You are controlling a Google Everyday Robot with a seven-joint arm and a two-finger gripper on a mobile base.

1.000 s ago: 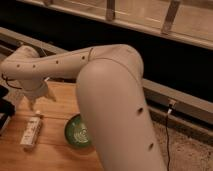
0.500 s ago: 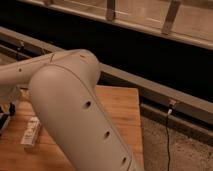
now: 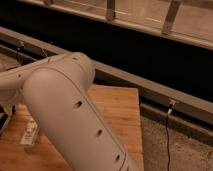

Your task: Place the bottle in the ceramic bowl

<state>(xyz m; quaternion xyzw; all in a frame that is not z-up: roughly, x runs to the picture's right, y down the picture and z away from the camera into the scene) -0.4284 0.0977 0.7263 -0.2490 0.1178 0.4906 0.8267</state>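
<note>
The small white bottle (image 3: 30, 133) lies on its side on the wooden table (image 3: 117, 112) at the left, partly cut off by my arm. My big white arm (image 3: 70, 115) fills the foreground and runs to the left over the table. The gripper is hidden behind the arm, somewhere at the left above the bottle's area. The ceramic bowl is hidden behind the arm.
A dark object (image 3: 4, 122) sits at the table's left edge. A grey ledge (image 3: 150, 90) runs behind the table below dark glass panels. The table's right edge drops to a speckled floor with a thin black cable (image 3: 167, 135).
My arm has swung closer to the camera and to the left; it now covers the green bowl and the gripper, both seen one second ago. The bottle has not moved.
</note>
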